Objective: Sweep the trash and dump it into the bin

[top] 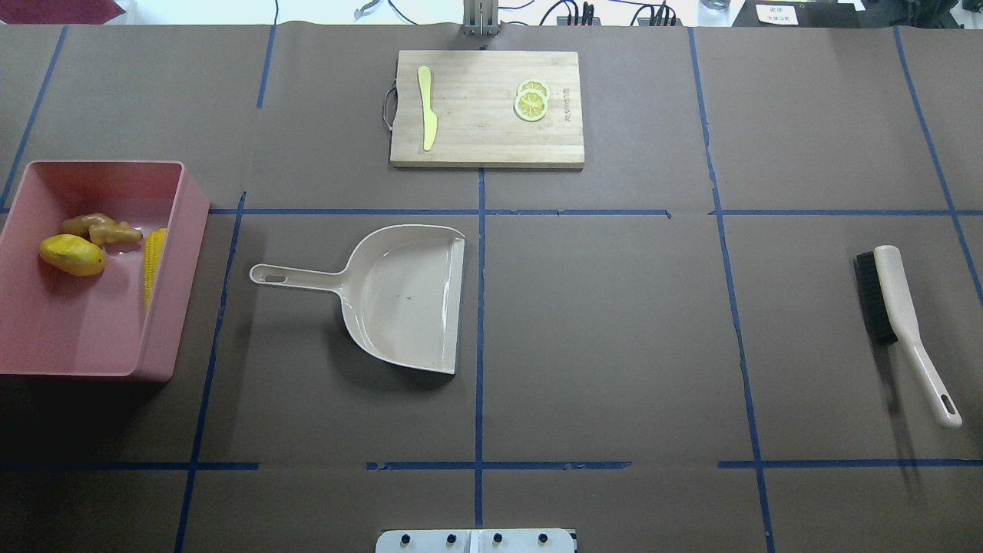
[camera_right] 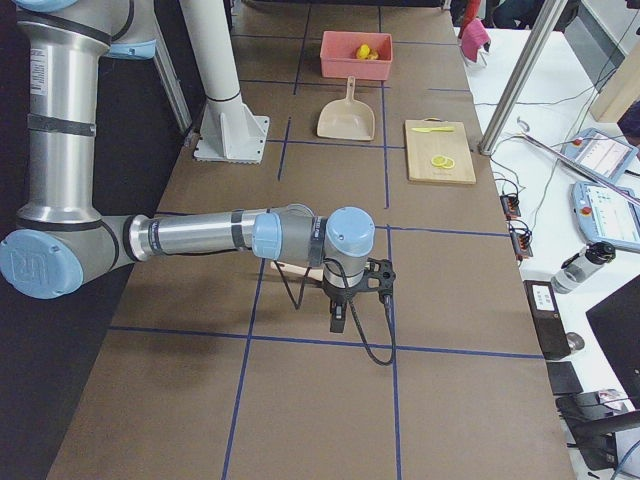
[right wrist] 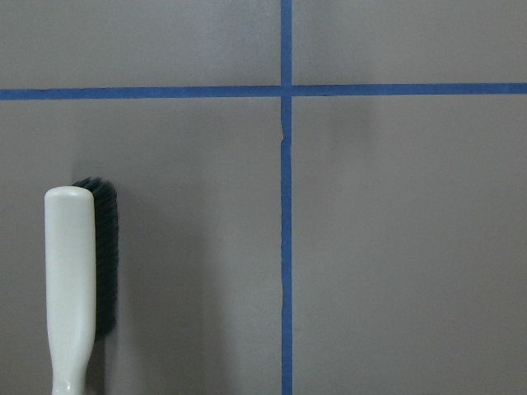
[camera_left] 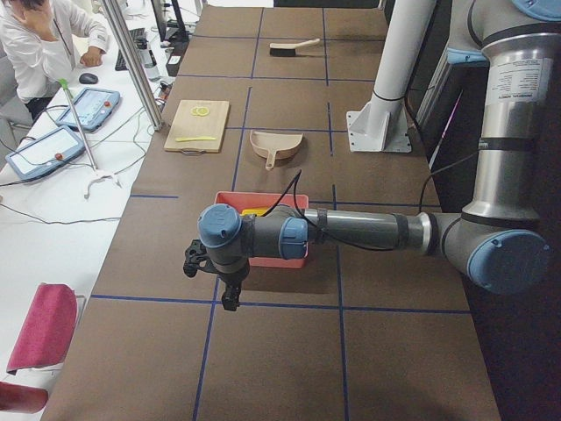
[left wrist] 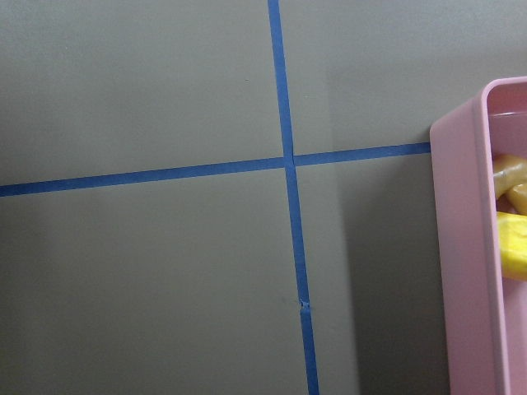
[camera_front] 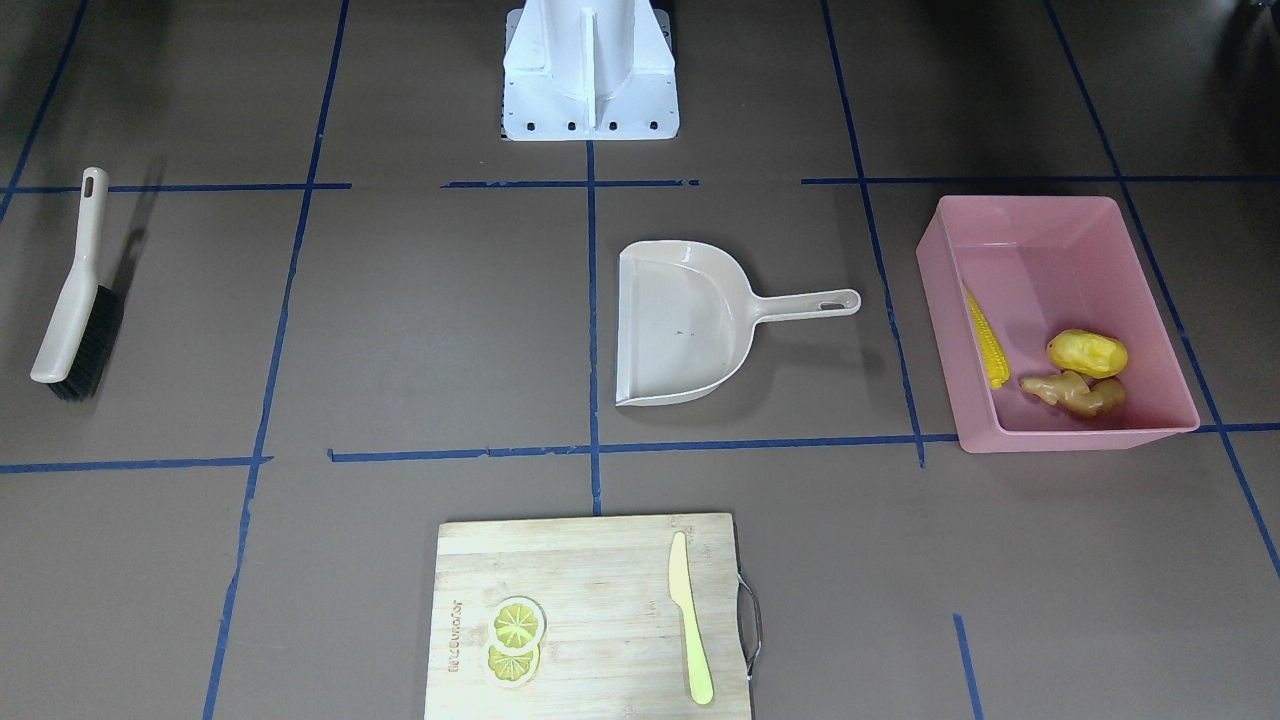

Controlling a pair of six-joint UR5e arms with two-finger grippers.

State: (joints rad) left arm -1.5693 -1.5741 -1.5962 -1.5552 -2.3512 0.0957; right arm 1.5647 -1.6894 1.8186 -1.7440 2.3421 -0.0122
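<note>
Nearest you: white bolted base plate (top: 476, 540). Left to right you have:
- smooth pink plastic bin (top: 173, 292) with sloped walls, holding the ribbed corn cob (top: 154, 257), lumpy yellow potato piece (top: 71, 255) and knobbly tan ginger root (top: 100, 227)
- glossy beige dustpan (top: 403, 296)
- bamboo cutting board (top: 476, 130) with lemon slices (top: 531, 101) and knife (top: 426, 107)
- beige brush (top: 895, 299) with black bristles

Left gripper (camera_left: 230, 298) and right gripper (camera_right: 337, 318): both are open, the fingers apart.

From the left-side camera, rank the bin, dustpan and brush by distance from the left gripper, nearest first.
1. Bin: right next to the left gripper, partly behind the near arm in this view.
2. Dustpan: farther along, past the bin, about midway.
3. Brush: at the far end, clearly the most distant.
</note>
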